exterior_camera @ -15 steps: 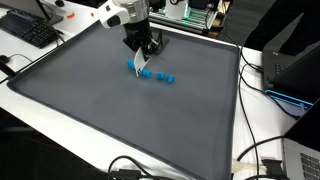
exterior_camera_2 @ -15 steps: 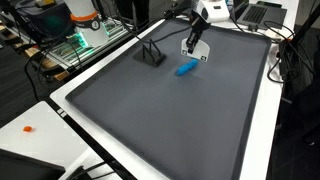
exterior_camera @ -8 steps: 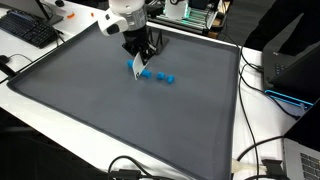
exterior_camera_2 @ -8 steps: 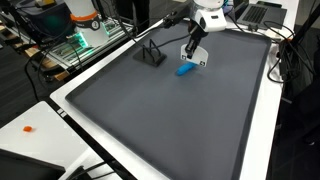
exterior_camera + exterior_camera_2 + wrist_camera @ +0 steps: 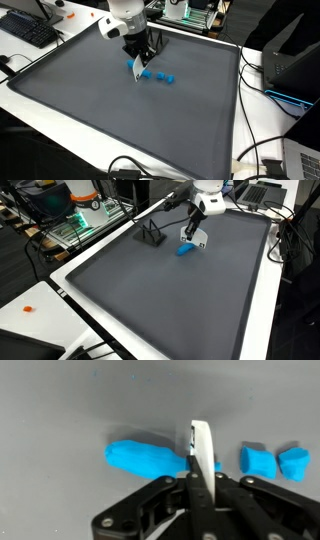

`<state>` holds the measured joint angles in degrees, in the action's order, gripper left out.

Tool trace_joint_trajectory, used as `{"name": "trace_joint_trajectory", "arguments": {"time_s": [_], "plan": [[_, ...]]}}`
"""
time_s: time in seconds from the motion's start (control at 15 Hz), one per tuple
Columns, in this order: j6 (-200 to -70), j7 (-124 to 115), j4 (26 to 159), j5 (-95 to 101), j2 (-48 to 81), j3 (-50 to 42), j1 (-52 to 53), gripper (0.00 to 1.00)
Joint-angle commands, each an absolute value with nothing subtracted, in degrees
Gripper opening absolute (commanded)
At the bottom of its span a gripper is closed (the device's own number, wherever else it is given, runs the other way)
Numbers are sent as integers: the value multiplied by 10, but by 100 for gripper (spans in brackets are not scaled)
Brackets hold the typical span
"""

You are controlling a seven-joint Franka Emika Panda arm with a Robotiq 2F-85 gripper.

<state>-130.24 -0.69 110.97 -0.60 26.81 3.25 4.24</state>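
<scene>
In the wrist view, a thin white blade is pinched between the closed fingers of the gripper, with the blue strip laid crosswise under its tip and two small blue pieces just beside it on the opposite side.

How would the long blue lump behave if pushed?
Probably soft, dough-like: two cut pieces lie beside the blue lump. Its rounded, log-like shape suggests it could roll on the mat. Likely light: small beside the white blade.

arm outstretched, wrist vertical, pincer downward, jaws tight together
</scene>
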Motion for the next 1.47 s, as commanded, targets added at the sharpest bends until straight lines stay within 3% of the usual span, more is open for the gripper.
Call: {"name": "trace_joint_trajectory", "arguments": {"time_s": [0.0,1.4], "plan": [[-1316,6,1111,-9,289,33,36,1],[-1287,20,1125,-52,278,49,28,1]]}}
